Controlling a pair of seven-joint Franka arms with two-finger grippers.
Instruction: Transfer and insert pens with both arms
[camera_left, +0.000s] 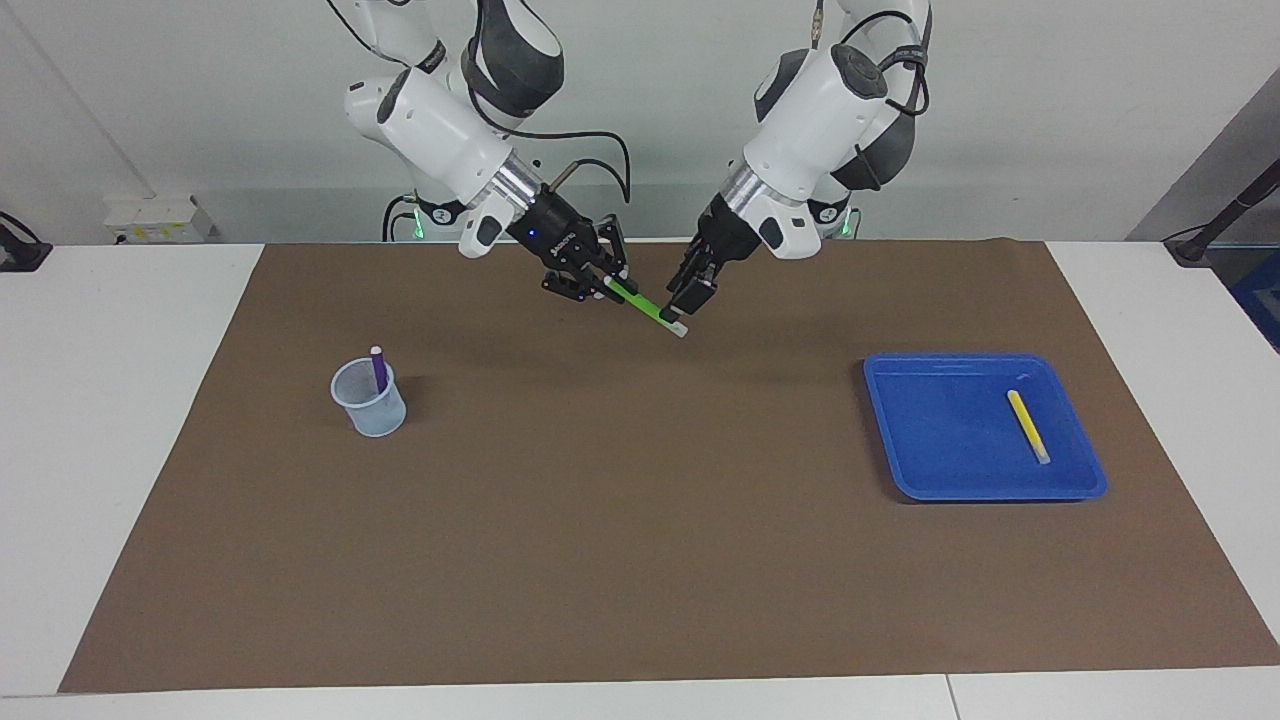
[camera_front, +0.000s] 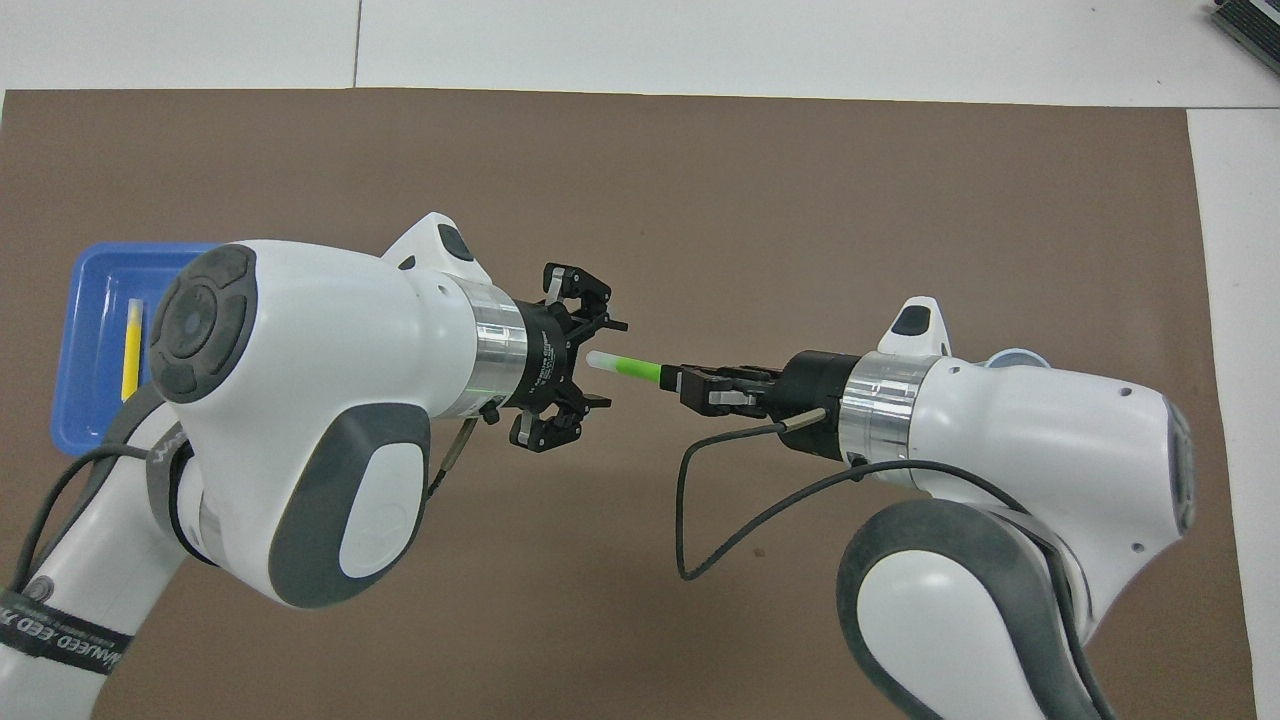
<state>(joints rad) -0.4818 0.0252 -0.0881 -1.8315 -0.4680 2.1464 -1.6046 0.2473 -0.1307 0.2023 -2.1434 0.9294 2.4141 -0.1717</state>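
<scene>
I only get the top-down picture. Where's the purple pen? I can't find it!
Observer: The purple pen stands in the cup. The right arm hides it from you.
Child: Is the green pen touching the mat?
Observer: No. The right hand holds the green pen up in the air, over the mat.
Child: An arm covers part of the tray. Is anything hiding there?
Observer: No. The tray holds only the yellow pen.
</scene>
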